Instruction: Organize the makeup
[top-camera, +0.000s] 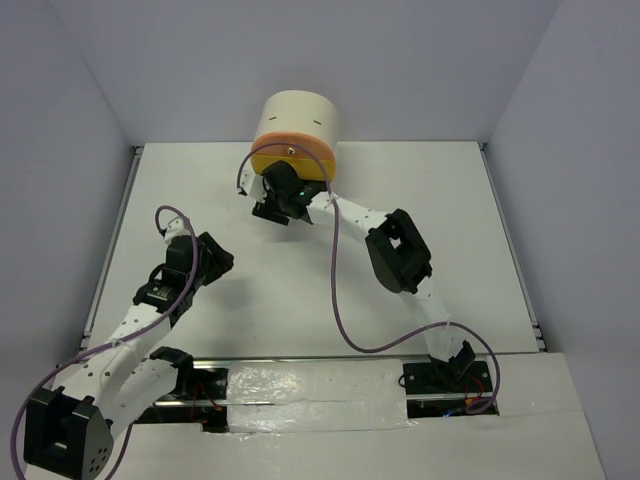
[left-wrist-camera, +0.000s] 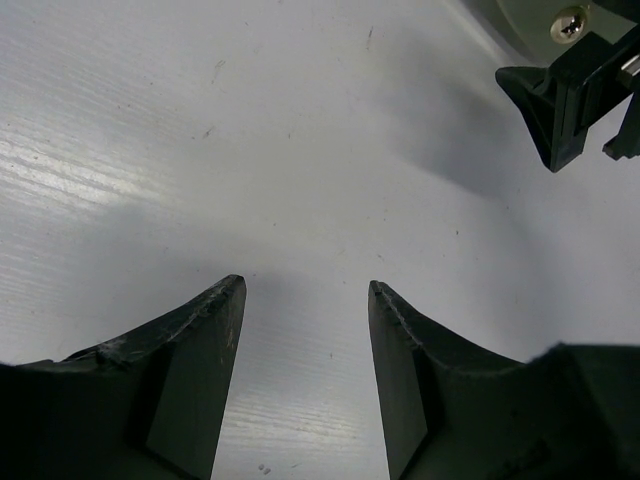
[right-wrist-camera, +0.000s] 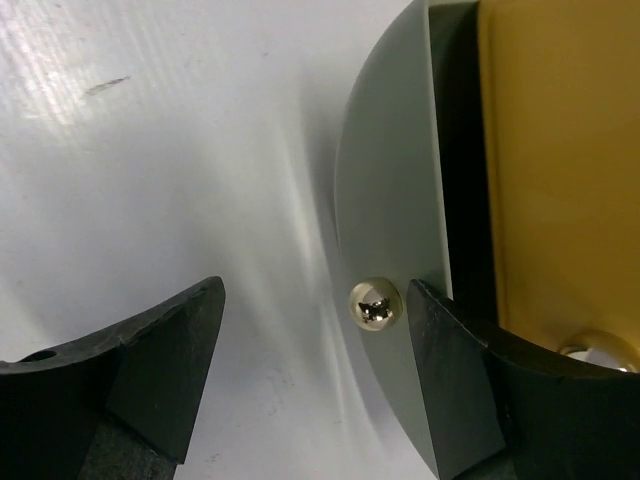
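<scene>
One cream drum-shaped cabinet (top-camera: 297, 115) stands at 12 o'clock on the single white worktop (top-camera: 460, 200). It shows three coloured drawers, one orange drawer (top-camera: 315, 146), one yellow drawer (top-camera: 262, 160) and one grey-green drawer. There are two arms, the left arm (top-camera: 140, 320) at 8 o'clock and the right arm (top-camera: 400, 255) at 4 o'clock. That makes two grippers, the left gripper (left-wrist-camera: 305, 283) and the right gripper (right-wrist-camera: 315, 285), each with two dark fingers (left-wrist-camera: 190, 340), four in all. Two purple cables (top-camera: 335, 270) run along the arms, one apiece. One bright knob (right-wrist-camera: 375, 307) sits on the cabinet's grey-green bottom drawer.
</scene>
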